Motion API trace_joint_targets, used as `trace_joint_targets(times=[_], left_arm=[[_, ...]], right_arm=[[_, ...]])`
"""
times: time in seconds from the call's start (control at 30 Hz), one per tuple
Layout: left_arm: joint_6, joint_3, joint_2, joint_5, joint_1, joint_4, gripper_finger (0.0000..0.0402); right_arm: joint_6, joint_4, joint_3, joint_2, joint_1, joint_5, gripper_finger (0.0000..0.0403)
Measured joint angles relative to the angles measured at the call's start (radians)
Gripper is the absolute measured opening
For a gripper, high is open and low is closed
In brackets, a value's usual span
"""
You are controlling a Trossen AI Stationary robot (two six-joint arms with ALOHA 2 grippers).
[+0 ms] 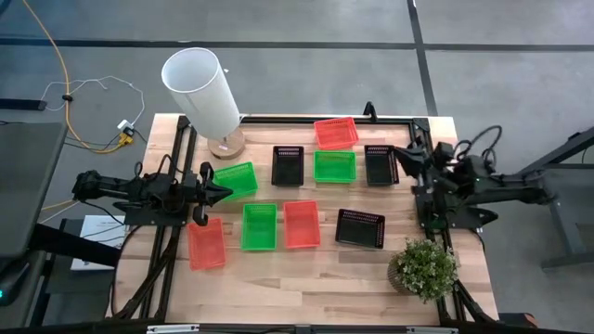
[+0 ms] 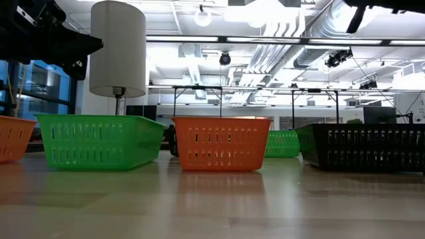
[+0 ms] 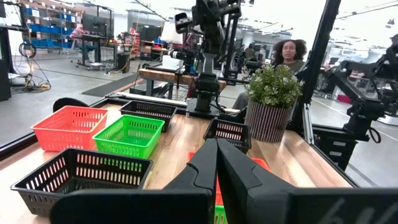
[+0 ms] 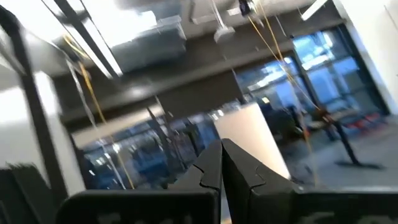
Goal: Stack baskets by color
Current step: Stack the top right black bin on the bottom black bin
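Counter (image 1: pixel 306 278): near edge strip bare wood, open to passage. Middle taken by nine baskets in two loose rows, narrow gaps between; green basket (image 1: pixel 259 226) and red basket (image 1: pixel 302 224) sit just beside each other. Tall obstacles: white cylinder (image 1: pixel 202 89) at far-left corner, potted plant (image 1: pixel 423 269) at near-right corner.

Nine mesh-sided baskets on pale wood table (image 1: pixel 306 278) — three red (image 1: pixel 336 133) (image 1: pixel 302 224) (image 1: pixel 207 243), three bright green (image 1: pixel 236 179) (image 1: pixel 334 166) (image 1: pixel 259 226), three black (image 1: pixel 288 165) (image 1: pixel 380 164) (image 1: pixel 360 227). White cylinder (image 1: pixel 201 90). Green plant (image 1: pixel 425 266) — striped pot. Arms dark.
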Motion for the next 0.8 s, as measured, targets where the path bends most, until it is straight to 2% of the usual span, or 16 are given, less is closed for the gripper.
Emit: trace_joint_targets(times=[0.27,0.4,0.47,0.6,0.8], left_arm=[[0.0,0.0,0.0,0.0,0.0,0.0,0.0],[0.0,0.0,0.0,0.0,0.0,0.0,0.0],[0.0,0.0,0.0,0.0,0.0,0.0,0.0],[0.0,0.0,0.0,0.0,0.0,0.0,0.0],[0.0,0.0,0.0,0.0,0.0,0.0,0.0]], right_arm=[[-0.027,-0.038,0.092,0.162,-0.001,0.094,0.0001],[0.059,-0.226,0.148,0.196,-0.002,0.159,0.0016],[0.126,-0.374,0.196,0.214,-0.002,0.186,0.0039],[0.315,-0.695,0.331,0.282,-0.027,0.214,0.0111],[0.522,-1.231,0.557,0.47,-0.154,0.159,0.0222]])
